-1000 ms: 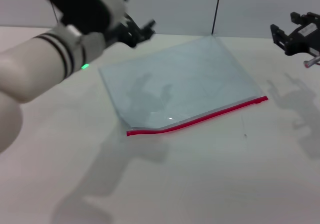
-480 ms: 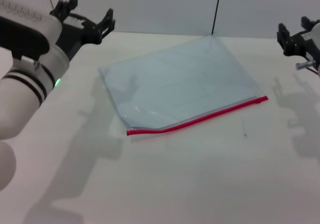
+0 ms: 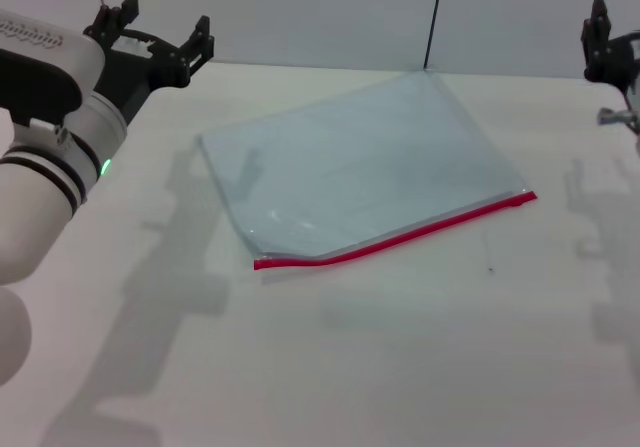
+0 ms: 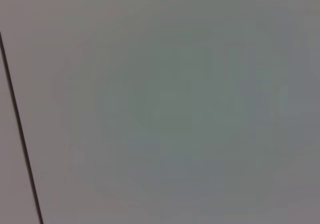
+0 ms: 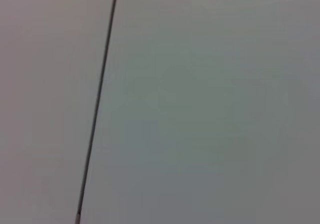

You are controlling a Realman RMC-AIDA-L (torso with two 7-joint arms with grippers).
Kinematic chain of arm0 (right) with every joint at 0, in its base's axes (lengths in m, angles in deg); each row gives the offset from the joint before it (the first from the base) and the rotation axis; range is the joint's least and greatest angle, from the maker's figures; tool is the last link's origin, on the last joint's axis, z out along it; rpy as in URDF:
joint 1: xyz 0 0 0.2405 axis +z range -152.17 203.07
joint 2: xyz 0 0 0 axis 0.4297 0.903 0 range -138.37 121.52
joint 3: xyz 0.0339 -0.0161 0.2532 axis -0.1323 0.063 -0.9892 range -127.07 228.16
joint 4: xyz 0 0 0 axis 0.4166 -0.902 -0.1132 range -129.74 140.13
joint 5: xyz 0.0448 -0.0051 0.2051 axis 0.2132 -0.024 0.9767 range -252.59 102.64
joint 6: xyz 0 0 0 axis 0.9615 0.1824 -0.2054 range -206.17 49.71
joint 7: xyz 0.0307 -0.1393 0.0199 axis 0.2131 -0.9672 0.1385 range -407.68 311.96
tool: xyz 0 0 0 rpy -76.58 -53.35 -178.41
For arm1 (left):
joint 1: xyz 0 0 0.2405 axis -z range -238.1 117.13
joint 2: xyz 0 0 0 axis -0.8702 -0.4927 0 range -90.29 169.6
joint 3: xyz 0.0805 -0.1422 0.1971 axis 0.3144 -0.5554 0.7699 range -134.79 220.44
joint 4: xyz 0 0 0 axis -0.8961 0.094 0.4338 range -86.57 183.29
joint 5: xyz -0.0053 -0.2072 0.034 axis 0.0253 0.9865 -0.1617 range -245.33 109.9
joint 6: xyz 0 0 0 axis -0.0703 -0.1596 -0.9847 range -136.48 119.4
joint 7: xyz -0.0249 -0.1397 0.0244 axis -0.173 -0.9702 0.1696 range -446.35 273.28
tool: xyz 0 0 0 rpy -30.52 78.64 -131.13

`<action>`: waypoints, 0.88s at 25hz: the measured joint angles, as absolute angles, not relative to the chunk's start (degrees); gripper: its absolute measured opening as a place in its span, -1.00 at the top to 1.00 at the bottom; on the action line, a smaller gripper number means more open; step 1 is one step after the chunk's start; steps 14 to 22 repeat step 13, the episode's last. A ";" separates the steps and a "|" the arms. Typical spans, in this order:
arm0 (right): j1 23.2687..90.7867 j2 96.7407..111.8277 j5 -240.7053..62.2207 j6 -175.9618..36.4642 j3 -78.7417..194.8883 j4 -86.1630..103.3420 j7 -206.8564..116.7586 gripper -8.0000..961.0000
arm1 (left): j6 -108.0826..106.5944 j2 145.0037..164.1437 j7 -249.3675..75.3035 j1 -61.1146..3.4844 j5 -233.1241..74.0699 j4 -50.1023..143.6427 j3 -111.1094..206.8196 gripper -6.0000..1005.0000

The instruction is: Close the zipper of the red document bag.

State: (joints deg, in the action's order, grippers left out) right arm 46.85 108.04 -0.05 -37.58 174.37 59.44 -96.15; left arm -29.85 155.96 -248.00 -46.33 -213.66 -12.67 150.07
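While the red document bag (image 3: 365, 162) lies flat on the white table (image 3: 400, 357) near the centre of the head view, both arms are lifted well clear of it, one toward each upper corner of the frame. The bag sits skewed, its far corner pointing toward the top centre, and the zipper (image 3: 395, 232) runs along its near edge, from lower left up toward the right. The strip looks straight over most of its length but kinks near its left end, where the plastic behind it bulges a little; whether the track is parted there or already sealed cannot be told from this view, and no slider tab is clearly visible. The left gripper (image 3: 152, 39) hangs in the upper left, above the table's far edge, its dark fingers spread wide with nothing between them. The right gripper (image 3: 605, 47) is cut off by the right border in the upper right; only part of its dark body shows, so its opening cannot be told. Both wrist views show only a plain grey surface crossed by a thin dark line, and neither the bag nor any finger appears there, which suggests the cameras point away from the table. With nothing pinning or touching the bag, I judge that both arms stand off from the work, well apart from the red edge.
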 joint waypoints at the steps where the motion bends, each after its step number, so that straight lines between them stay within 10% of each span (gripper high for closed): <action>1: 47.63 108.00 -1.65 -35.54 175.47 56.41 -91.56 -0.07 | -30.34 155.95 -248.01 -45.97 -213.65 -11.94 150.05 -0.74; 22: 51.88 108.29 -5.16 -23.01 184.05 36.93 -66.71 -0.07 | -39.93 156.10 -249.23 -43.53 -213.43 -2.29 152.21 -0.74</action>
